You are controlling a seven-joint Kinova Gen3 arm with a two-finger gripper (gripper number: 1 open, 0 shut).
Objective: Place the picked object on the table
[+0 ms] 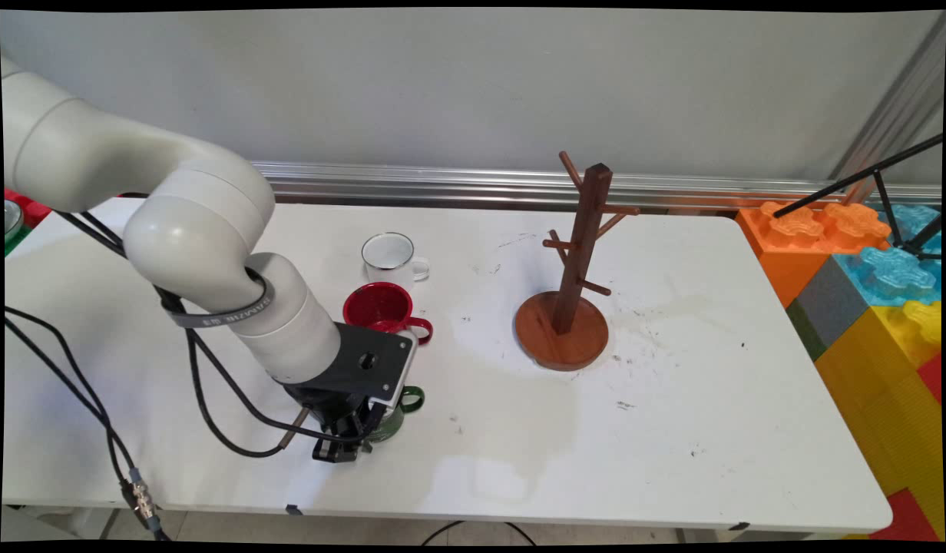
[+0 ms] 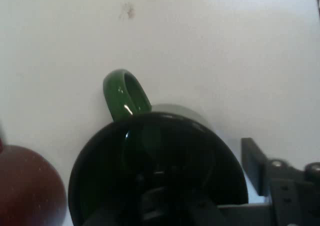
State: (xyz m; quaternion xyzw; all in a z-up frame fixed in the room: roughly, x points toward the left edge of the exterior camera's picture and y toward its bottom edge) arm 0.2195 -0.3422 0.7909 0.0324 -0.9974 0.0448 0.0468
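Item: green mug, upright on white table, well left of wooden mug tree, just in front of red mug. Gripper at mug rim, one finger inside, one outside; not clamped. Risk, est.: thin rim hold could slip/tip mug, or nudge red mug.

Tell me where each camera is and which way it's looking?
Main view: sits above the table's near side, looking down across the white table toward the wall; shows the white arm and its gripper.
Hand view: sits on the hand, looking straight down into the green mug; shows the black fingers and linkage.
Shared: both show the green mug and the red mug beside it.
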